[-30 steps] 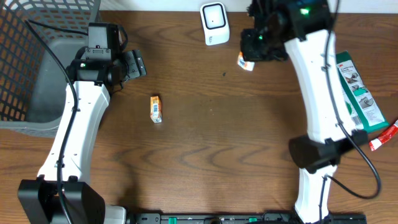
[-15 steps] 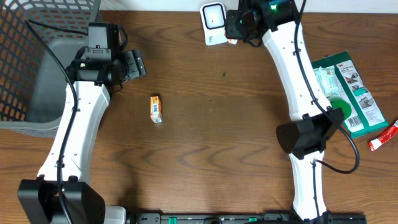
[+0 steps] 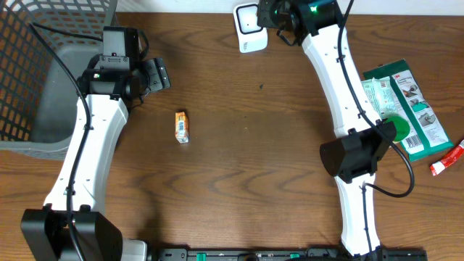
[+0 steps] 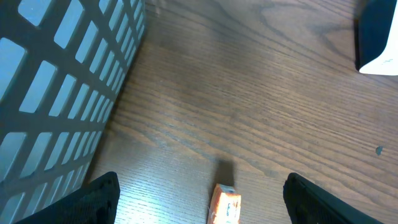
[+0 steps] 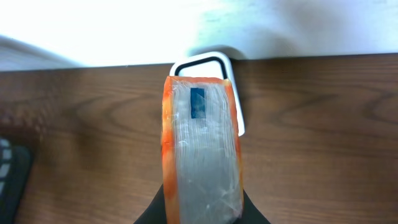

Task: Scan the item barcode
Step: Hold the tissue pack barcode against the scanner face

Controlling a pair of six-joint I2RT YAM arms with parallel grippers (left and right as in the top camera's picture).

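My right gripper (image 5: 202, 210) is shut on an orange-edged packet (image 5: 202, 143) wrapped in clear plastic, a small blue mark near its top. The packet is held upright directly in front of the white scanner (image 5: 231, 67), covering most of its face. From overhead, the right gripper (image 3: 274, 13) sits beside the scanner (image 3: 249, 27) at the table's far edge, and the arm hides the packet. My left gripper (image 3: 156, 76) stands open above the table, its fingers (image 4: 93, 199) spread wide either side of a small orange box (image 4: 225, 205) lying flat below.
A grey mesh basket (image 3: 43, 72) fills the far left corner. The small orange box (image 3: 182, 126) lies left of centre. At the right edge lie a green packaged item (image 3: 406, 109) and a red packet (image 3: 447, 159).
The right arm carried the packet left and back, from beside the scanner to directly in front of it. The left arm and the orange box on the table stayed still.
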